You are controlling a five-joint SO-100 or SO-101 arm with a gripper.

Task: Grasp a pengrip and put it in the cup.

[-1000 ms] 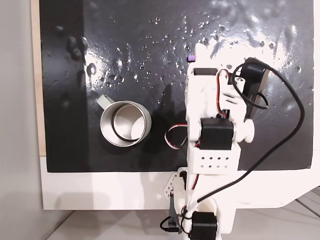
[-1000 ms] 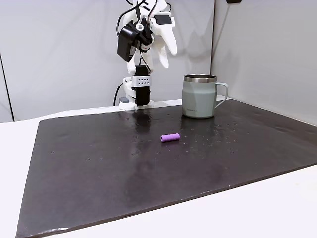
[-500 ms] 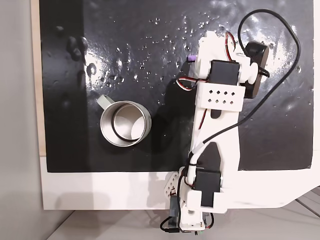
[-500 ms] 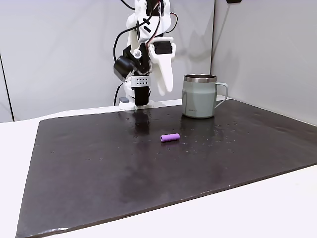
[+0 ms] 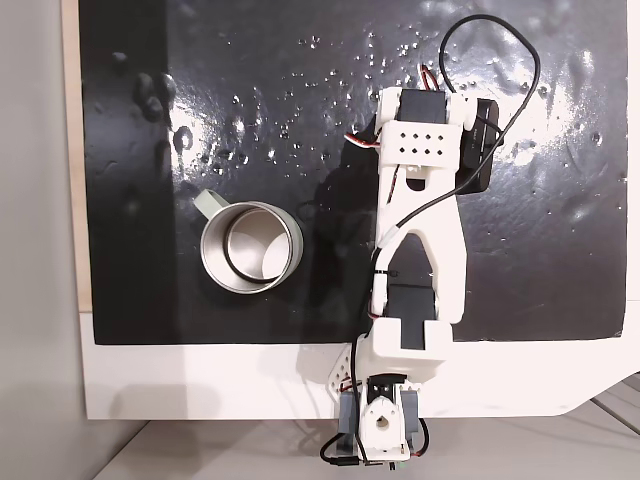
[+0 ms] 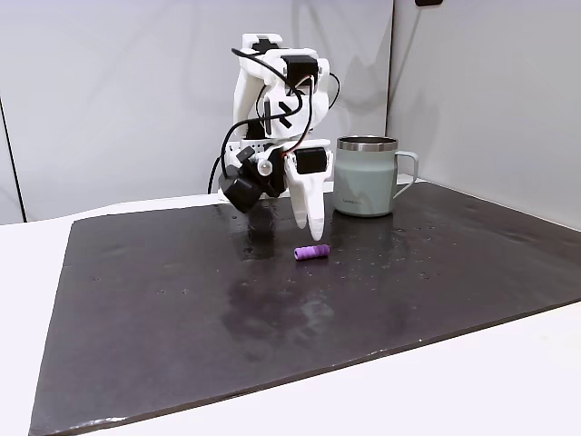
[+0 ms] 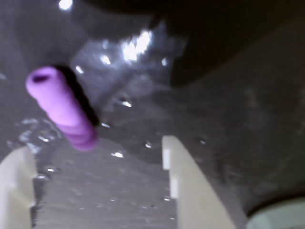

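pengrip [image 6: 311, 252] unmoved on mat, hand [image 6: 313, 234] lowered beside it, spread

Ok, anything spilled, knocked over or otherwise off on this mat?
Nothing is knocked over: the cup stands upright and the pengrip lies on its side on the mat, under the open gripper. The one oddity is the shiny droplet-like bumps scattered over the mat in a fixed view.

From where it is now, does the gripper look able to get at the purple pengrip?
Probably yes. The gripper is open just short of the pengrip, which lies free on the mat, with the cup well aside.
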